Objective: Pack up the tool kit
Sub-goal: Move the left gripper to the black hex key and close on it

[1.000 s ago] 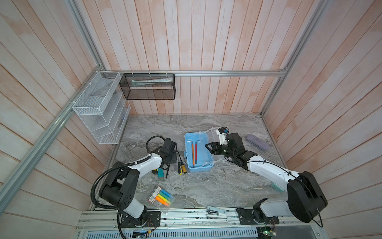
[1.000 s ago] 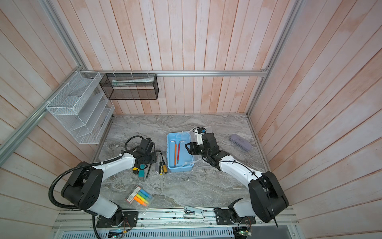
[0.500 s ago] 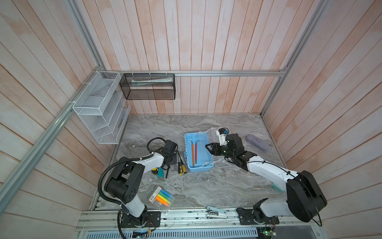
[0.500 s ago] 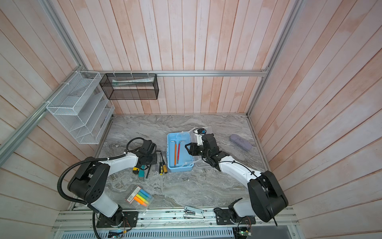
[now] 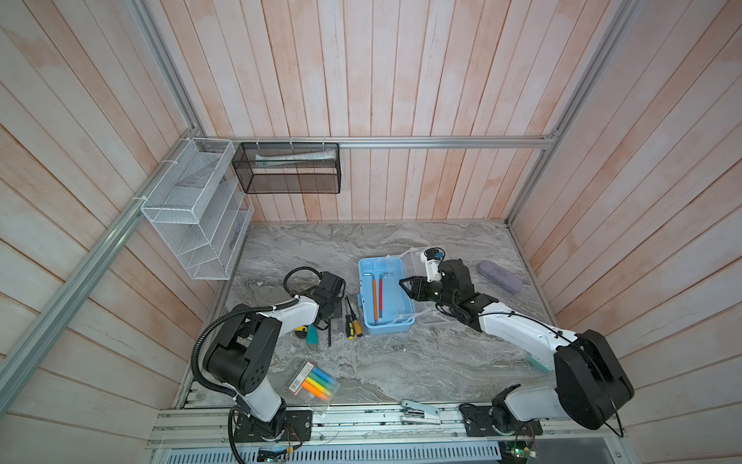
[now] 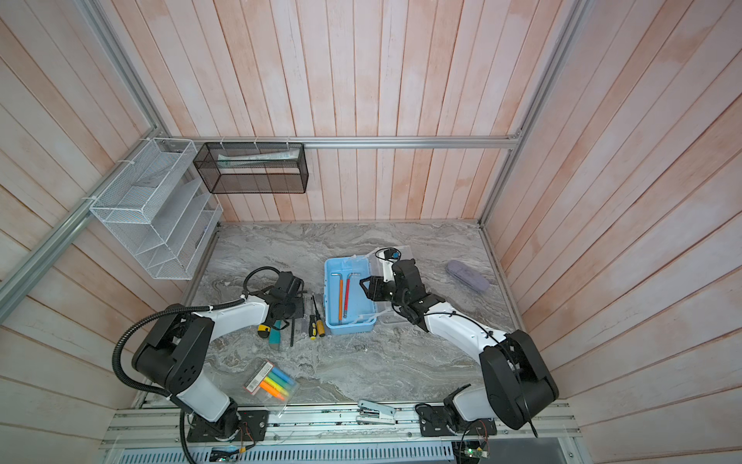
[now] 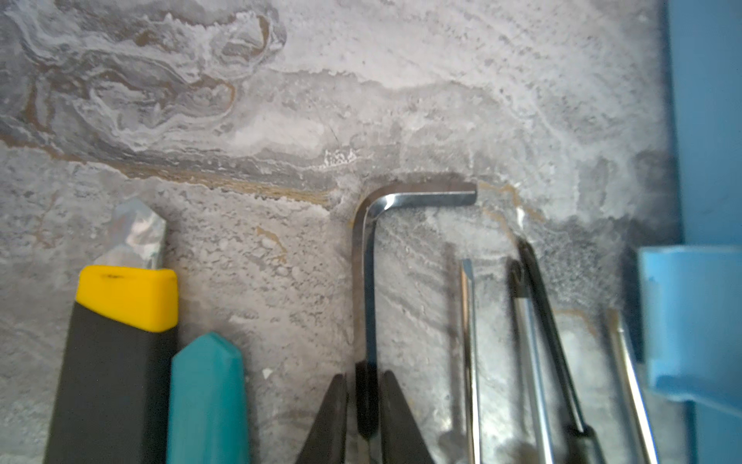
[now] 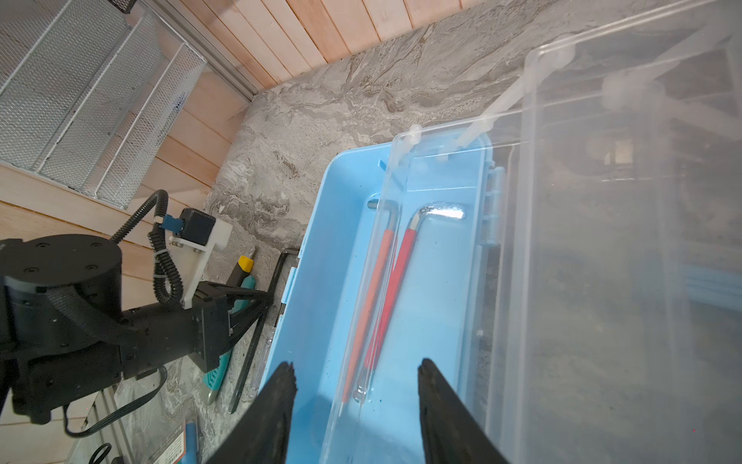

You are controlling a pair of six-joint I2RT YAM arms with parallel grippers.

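On the surface (image 5: 401,361) the tool kit (image 5: 385,328) sits central, clear lid (image 8: 602,241) open to the right, two sleeved hex keys (image 5: 377,295) inside. I judge I'm mid-pick: next, a firm pinch, a lift, a carry right into the box. My right pincer (image 8: 356,363) hovers half open above it, empty. My left pincer (image 7: 363,375) stands a slit apart astride the black-sleeved hex key (image 7: 363,281) lying left of the box; whether it bites yet, I cannot tell

white arms (image 5: 522,333), blk joints (image 5: 590,381)
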